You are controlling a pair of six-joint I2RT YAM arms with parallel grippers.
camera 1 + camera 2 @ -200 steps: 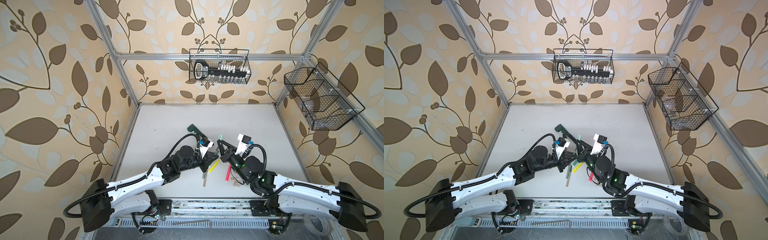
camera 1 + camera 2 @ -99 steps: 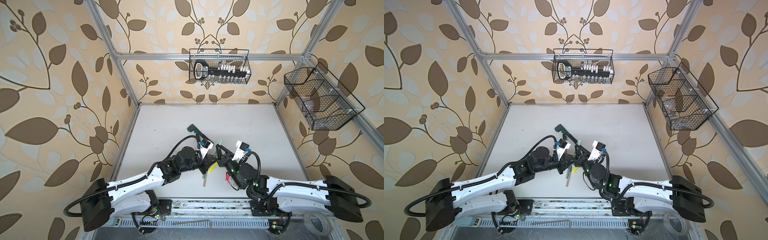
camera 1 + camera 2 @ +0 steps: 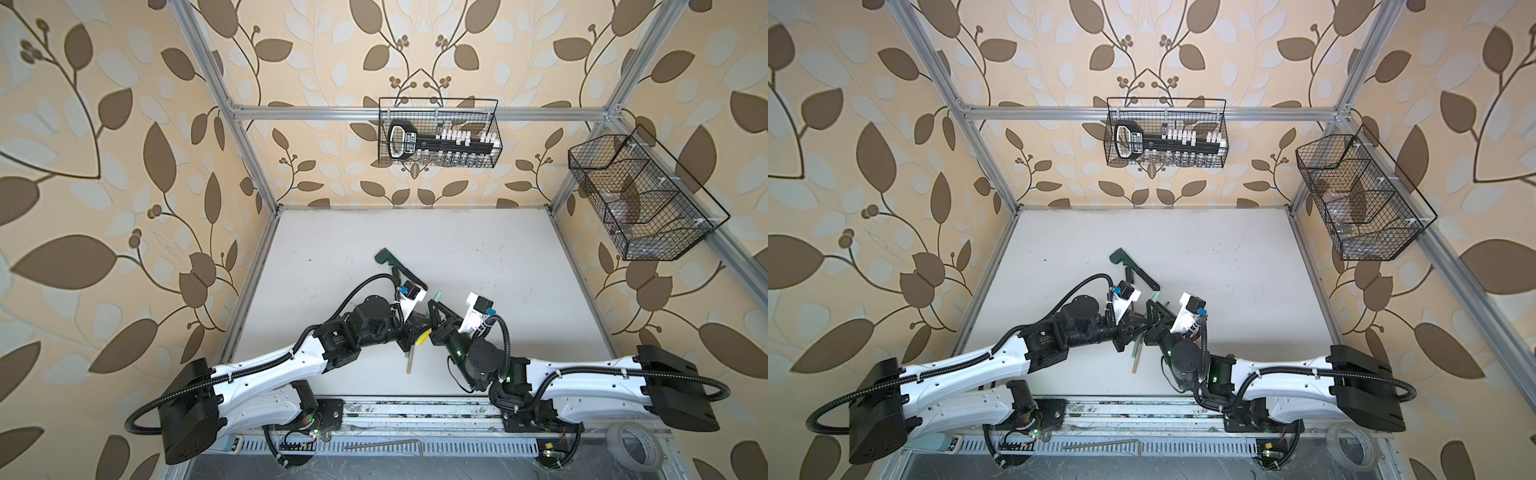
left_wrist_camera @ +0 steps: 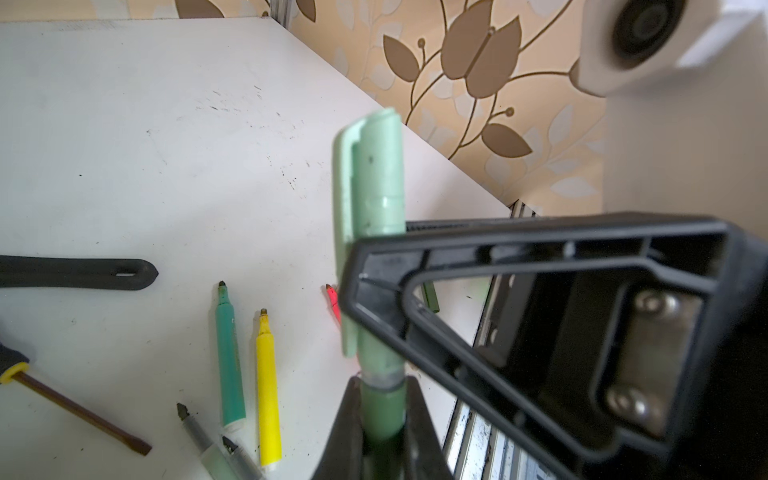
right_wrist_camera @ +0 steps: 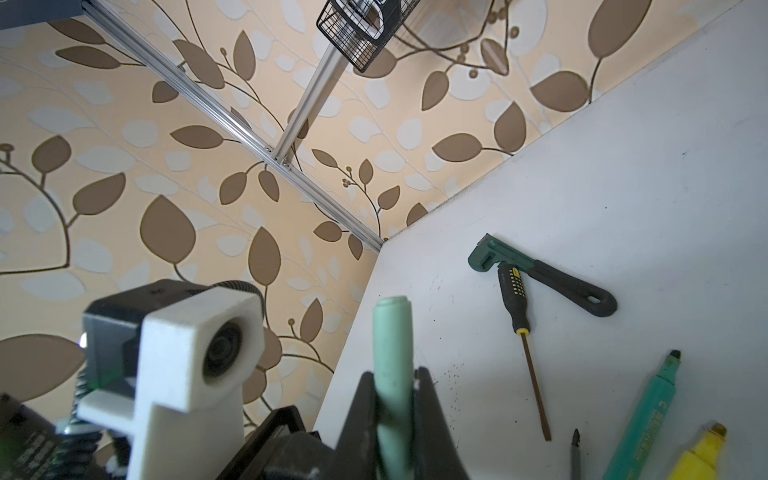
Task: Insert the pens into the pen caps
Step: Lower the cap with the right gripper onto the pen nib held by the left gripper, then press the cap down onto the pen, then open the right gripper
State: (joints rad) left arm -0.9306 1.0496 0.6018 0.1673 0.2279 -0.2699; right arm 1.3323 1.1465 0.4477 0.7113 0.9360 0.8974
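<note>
Two claws closed | left claw (image 4: 382, 397): green pen (image 4: 383, 422) between jaws | right claw (image 5: 393, 386): pale green cap (image 5: 392, 332) between jaws

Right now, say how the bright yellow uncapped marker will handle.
The bright yellow plastic marker looks slim and rigid: probably light, no flex. Its smooth, rounded-looking barrel lies flat, so a sideways nudge may roll it.

A pale green cap (image 4: 376, 166) with a long clip sits on a grey-green pen (image 4: 382, 411), the pair raised above the table (image 4: 124, 145). On the table, a teal pen (image 4: 229, 365) and a yellow pen (image 4: 266, 386) lie uncapped, side by side. A neon pink pen (image 4: 333, 303) shows only its tip just beside them.
</note>
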